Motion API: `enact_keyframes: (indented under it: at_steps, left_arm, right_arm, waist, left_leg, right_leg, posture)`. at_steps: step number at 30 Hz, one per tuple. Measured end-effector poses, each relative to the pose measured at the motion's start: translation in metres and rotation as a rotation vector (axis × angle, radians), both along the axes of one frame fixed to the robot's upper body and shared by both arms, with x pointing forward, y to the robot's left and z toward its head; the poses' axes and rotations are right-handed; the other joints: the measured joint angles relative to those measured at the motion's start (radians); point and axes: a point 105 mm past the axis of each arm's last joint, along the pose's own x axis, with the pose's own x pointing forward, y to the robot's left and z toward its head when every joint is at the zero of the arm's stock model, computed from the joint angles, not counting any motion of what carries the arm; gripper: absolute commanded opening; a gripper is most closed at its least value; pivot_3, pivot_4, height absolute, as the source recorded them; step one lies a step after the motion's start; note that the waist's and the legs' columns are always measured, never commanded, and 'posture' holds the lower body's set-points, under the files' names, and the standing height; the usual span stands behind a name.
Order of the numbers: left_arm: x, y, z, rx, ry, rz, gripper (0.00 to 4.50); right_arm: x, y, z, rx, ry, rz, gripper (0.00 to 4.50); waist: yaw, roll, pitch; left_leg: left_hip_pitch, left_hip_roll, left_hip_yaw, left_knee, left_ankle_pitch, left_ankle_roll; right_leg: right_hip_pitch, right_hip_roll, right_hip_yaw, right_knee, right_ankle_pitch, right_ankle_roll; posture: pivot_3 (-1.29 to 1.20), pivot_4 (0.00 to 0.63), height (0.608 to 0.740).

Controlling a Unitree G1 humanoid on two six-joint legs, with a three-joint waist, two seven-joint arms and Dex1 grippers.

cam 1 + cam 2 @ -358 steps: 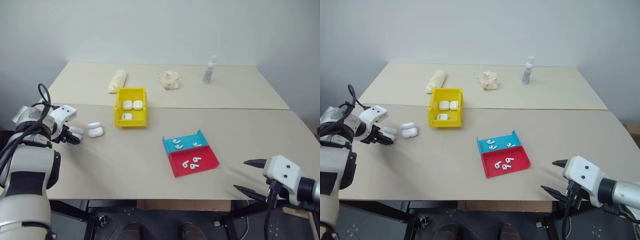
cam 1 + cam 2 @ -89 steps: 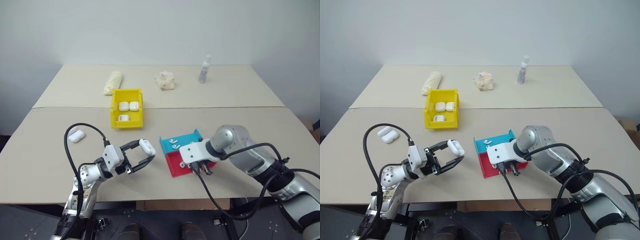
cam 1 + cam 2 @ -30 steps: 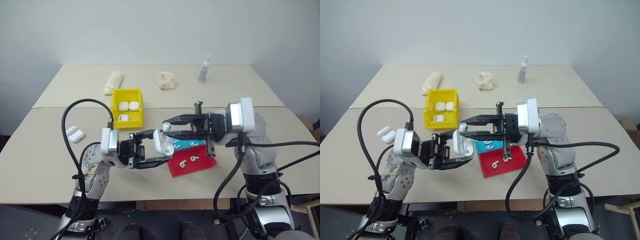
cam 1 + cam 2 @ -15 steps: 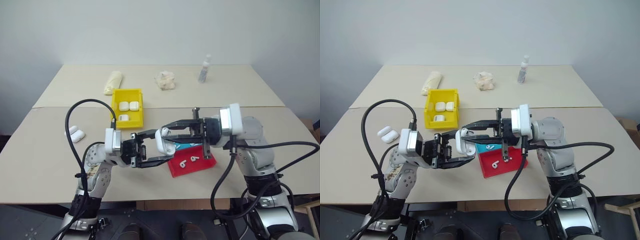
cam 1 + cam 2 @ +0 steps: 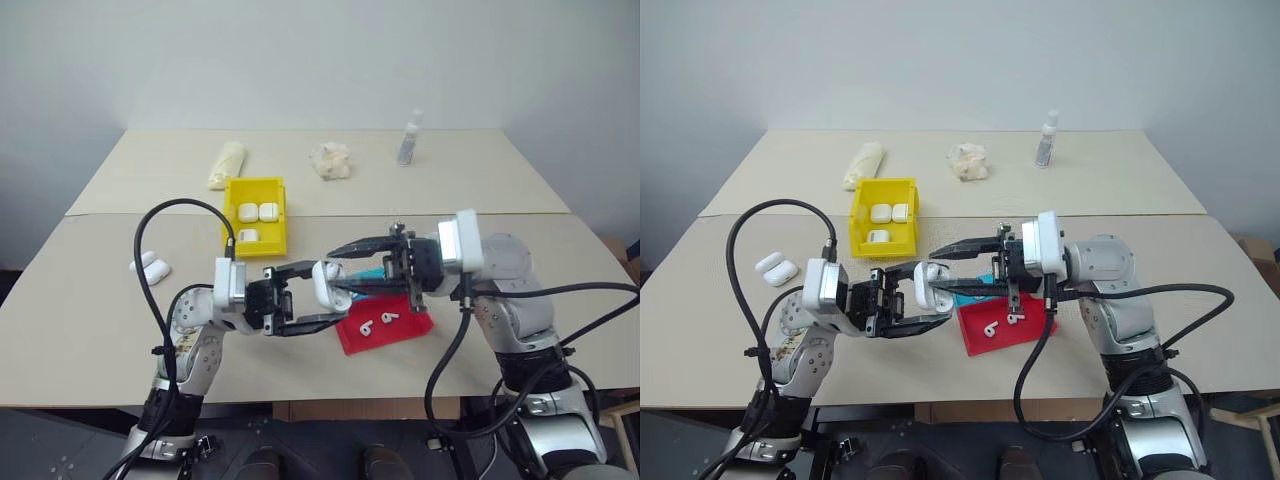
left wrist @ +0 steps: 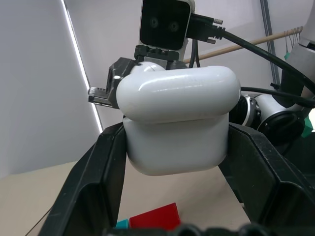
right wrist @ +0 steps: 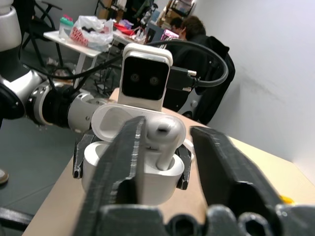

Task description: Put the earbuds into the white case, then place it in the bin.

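A beige table (image 5: 520,190) carries everything, made of two boards meeting at a seam that runs left to right. On the far board lie a pale yellow roll (image 5: 226,163) at the left, a crumpled whitish wad (image 5: 332,160) in the middle and a small clear bottle (image 5: 410,140) (upright) at the right. The yellow bin (image 5: 256,228) straddles the seam, with white cases inside. On the near board, two white cases (image 5: 150,266) lie side by side at the left edge, and a blue-and-red tray (image 5: 392,318) holding earbuds (image 5: 378,321) sits near the middle.

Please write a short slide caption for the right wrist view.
An earbud sits in the open white case, between the right gripper's open fingers.
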Motion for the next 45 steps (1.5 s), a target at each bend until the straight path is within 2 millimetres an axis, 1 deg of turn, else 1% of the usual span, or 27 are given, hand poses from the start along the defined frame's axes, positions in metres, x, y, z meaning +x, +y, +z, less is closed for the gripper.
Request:
enact_keyframes:
  at_steps: [7,9,11,14,16,19,21,23,27,30,34,38,42,45]
  left_arm:
    - [0.004,0.003,-0.005,0.021,-0.013,0.028,2.80]
    - [0.006,0.009,-0.009,0.058,-0.032,0.056,2.80]
    - [0.008,0.024,-0.022,0.117,-0.026,0.105,2.80]
    - [0.006,0.045,-0.042,0.187,0.017,0.163,2.80]
    - [0.005,0.051,-0.045,0.216,0.025,0.182,2.80]
    - [0.003,0.060,-0.045,0.244,0.011,0.222,2.80]
    - [0.002,0.062,-0.047,0.265,0.005,0.234,2.80]
    - [0.002,0.062,-0.050,0.281,-0.003,0.244,2.80]
    - [0.001,0.059,-0.056,0.296,-0.008,0.265,2.80]
    - [0.000,0.056,-0.059,0.288,0.002,0.272,2.80]
    - [0.000,0.056,-0.061,0.293,-0.001,0.298,2.80]
    - [-0.001,0.058,-0.068,0.298,0.022,0.331,2.80]
    - [-0.003,0.057,-0.067,0.291,0.016,0.348,2.80]
    - [-0.004,0.058,-0.067,0.291,0.015,0.364,2.80]
  right_arm:
    - [-0.004,-0.008,-0.009,-0.069,-0.003,0.017,2.24]
    - [-0.004,-0.014,-0.010,-0.108,-0.007,0.015,2.24]
    - [0.001,-0.024,-0.005,-0.176,-0.006,-0.021,2.24]
    - [0.019,-0.043,0.013,-0.293,-0.024,-0.147,2.24]
    - [0.033,-0.052,0.018,-0.363,-0.041,-0.224,2.24]
    - [0.061,-0.054,0.008,-0.548,-0.031,-0.325,2.24]
    - [0.077,-0.054,0.003,-0.666,-0.035,-0.376,2.24]
    - [0.087,-0.048,0.000,-0.761,-0.066,-0.387,2.24]
    - [0.109,-0.026,-0.011,-0.937,-0.157,-0.384,2.24]
    - [0.120,-0.014,-0.026,-1.048,-0.173,-0.370,2.24]
    - [0.126,0.001,-0.048,-1.152,-0.153,-0.329,2.24]
    - [0.131,0.008,-0.063,-1.213,-0.112,-0.327,2.24]
    - [0.134,0.019,-0.064,-1.218,-0.121,-0.335,2.24]
    - [0.136,0.024,-0.070,-1.223,-0.124,-0.336,2.24]
  waist:
    - [0.001,0.000,0.000]
    - [0.000,0.000,0.000]
    - [-0.004,0.001,0.001]
    - [-0.003,0.002,0.001]
    - [-0.001,0.002,0.001]
    - [-0.003,0.002,0.001]
    - [-0.004,0.002,0.001]
    - [-0.004,0.003,0.002]
    - [-0.008,0.003,0.002]
    - [-0.007,0.003,0.002]
    - [-0.005,0.004,0.002]
    - [-0.006,0.005,0.003]
    - [-0.008,0.005,0.003]
    - [-0.009,0.005,0.003]
  left_leg:
    - [0.000,0.000,0.000,0.000,0.000,0.000]
    - [0.000,0.000,0.000,0.000,0.000,0.000]
    - [0.000,0.000,0.001,0.000,0.000,0.000]
    - [0.000,0.001,0.001,-0.001,0.000,0.000]
    - [0.000,0.001,0.001,-0.001,0.000,0.000]
    - [0.000,0.001,0.002,-0.001,0.000,0.000]
    - [-0.001,0.001,0.003,-0.001,0.000,0.000]
    - [-0.001,0.001,0.003,-0.002,0.000,0.000]
    - [-0.001,0.001,0.004,-0.002,0.000,0.000]
    - [-0.001,0.001,0.004,-0.002,0.000,0.000]
    - [-0.002,0.001,0.004,-0.002,0.000,0.000]
    - [-0.002,0.001,0.004,-0.002,0.000,-0.001]
    - [-0.001,0.001,0.004,-0.002,0.001,-0.001]
    - [-0.001,0.001,0.004,-0.003,0.001,-0.002]
  right_leg:
    - [0.000,0.000,0.000,0.000,0.000,0.000]
    - [0.000,0.000,0.000,0.000,0.000,0.000]
    - [-0.001,0.000,0.001,0.000,0.000,0.000]
    - [-0.001,0.000,0.000,0.000,0.000,0.000]
    - [-0.001,0.000,0.000,0.000,0.000,0.000]
    - [-0.002,0.000,0.001,0.000,0.000,0.000]
    - [-0.003,0.000,0.002,0.000,0.000,0.000]
    - [-0.004,0.000,0.002,0.000,0.000,0.000]
    - [-0.004,0.000,0.002,0.000,0.000,0.000]
    - [-0.004,0.000,0.001,0.000,0.000,0.000]
    - [-0.004,0.000,0.001,0.000,0.000,-0.001]
    - [-0.004,0.000,0.001,0.000,0.000,-0.001]
    - [-0.005,0.000,0.001,0.001,0.000,-0.001]
    - [-0.004,0.000,0.001,0.001,0.000,-0.001]
  posture:
    - [0.00,0.150,0.740]
    - [0.00,0.150,0.740]
    - [0.00,0.150,0.740]
    - [0.00,0.150,0.740]
    - [0.00,0.150,0.740]
    - [0.00,0.150,0.740]
    - [0.00,0.150,0.740]
    - [0.00,0.150,0.740]
    - [0.00,0.150,0.740]
    - [0.00,0.150,0.740]
    - [0.00,0.150,0.740]
    - [0.00,0.150,0.740]
    - [0.00,0.150,0.740]
    - [0.00,0.150,0.740]
